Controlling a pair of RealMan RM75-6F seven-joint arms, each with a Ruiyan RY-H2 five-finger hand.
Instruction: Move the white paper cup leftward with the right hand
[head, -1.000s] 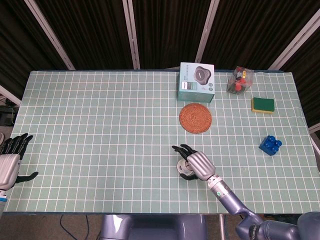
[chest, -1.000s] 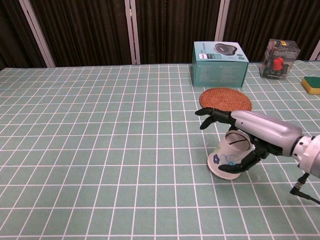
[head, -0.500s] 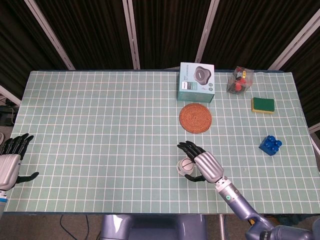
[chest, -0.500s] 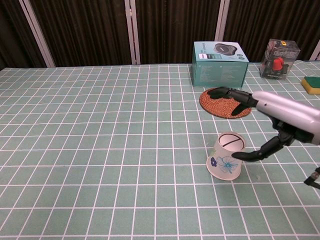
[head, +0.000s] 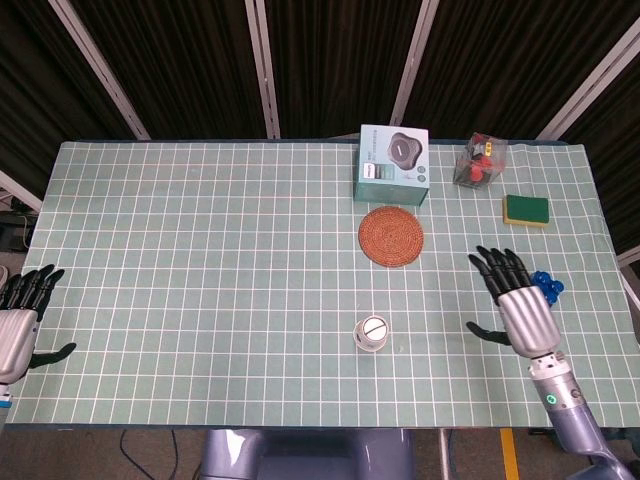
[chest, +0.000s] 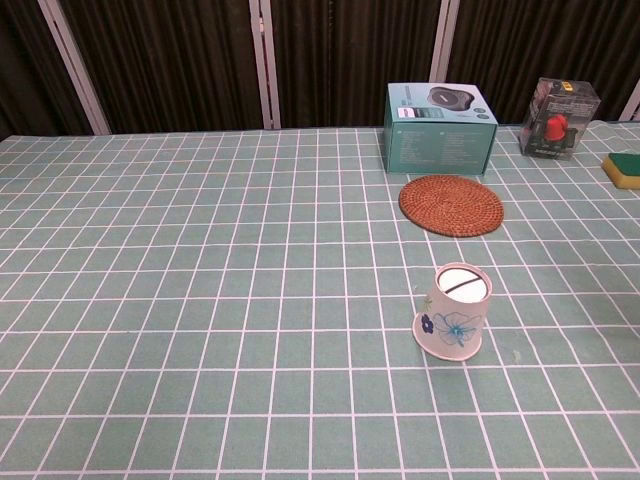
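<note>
The white paper cup (head: 371, 334) stood upside down, base uppermost, on the green checked table (head: 200, 250), low in the frame and just right of centre. Your right hand (head: 522, 305) hovered at the lower right, well apart from the cup, holding nothing, its fingers (head: 497, 265) spread and pointing up the frame. From those fingers the cup lay to the left and slightly lower, its long axis roughly vertical. Your left hand (head: 18, 318) sat at the far left edge, likewise empty with fingers apart, and much farther from the cup. The chest view showed the cup's blue flower print (chest: 456, 327) and slight lean, but neither hand; only the head view showed both.
</note>
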